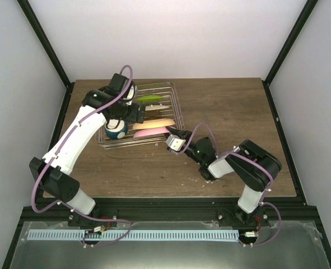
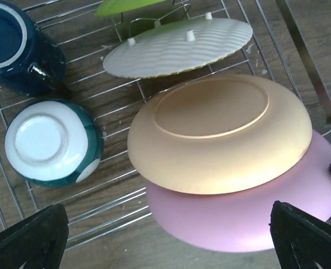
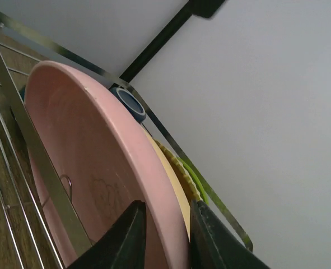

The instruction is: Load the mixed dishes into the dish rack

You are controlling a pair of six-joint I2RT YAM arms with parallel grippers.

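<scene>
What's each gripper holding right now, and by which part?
Left gripper: nothing. Right gripper straddles the pink plate at its rim; whether it grips cannot be told.

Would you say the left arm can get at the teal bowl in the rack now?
Probably yes: the left arm hangs open-jawed above the rack, and the upturned bowl has nothing over it.

Brown wooden table (image 1: 227, 112) — plain white walls (image 1: 171, 33), black corner posts (image 1: 43, 39).

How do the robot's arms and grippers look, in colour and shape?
The left arm and the right arm have white shells on their links, with black joints and bases. A thin purple cable loops along each. The gripper fingers are black and wedge-shaped.
</scene>
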